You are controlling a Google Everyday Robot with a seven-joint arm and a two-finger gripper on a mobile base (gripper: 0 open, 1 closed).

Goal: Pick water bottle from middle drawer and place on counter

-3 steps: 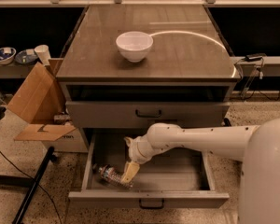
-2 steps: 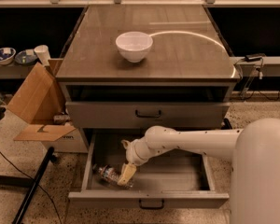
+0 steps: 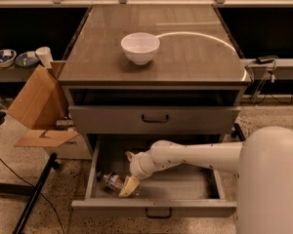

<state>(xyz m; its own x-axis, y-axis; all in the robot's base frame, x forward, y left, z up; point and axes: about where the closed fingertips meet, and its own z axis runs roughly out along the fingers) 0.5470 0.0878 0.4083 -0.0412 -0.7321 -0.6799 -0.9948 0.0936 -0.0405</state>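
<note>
The middle drawer (image 3: 185, 184) is pulled open at the bottom of the grey cabinet. The water bottle (image 3: 112, 181) lies on its side at the drawer's front left, clear and crinkled with a coloured label. My gripper (image 3: 128, 186) reaches down into the drawer from the right on a white arm. Its pale fingertips sit right at the bottle's right end, touching or nearly touching it. The counter (image 3: 195, 52) is the glossy grey-brown top above, with a curved light reflection on it.
A white bowl (image 3: 140, 47) stands on the counter left of centre. The drawer with the taller front panel (image 3: 154, 119) is closed above the open one. An open cardboard box (image 3: 39, 111) stands left of the cabinet. A dark pole (image 3: 34, 194) slants across the floor.
The gripper has moved a little to the left and lower inside the drawer, closer to the bottle. The bottle has stayed where it was.
</note>
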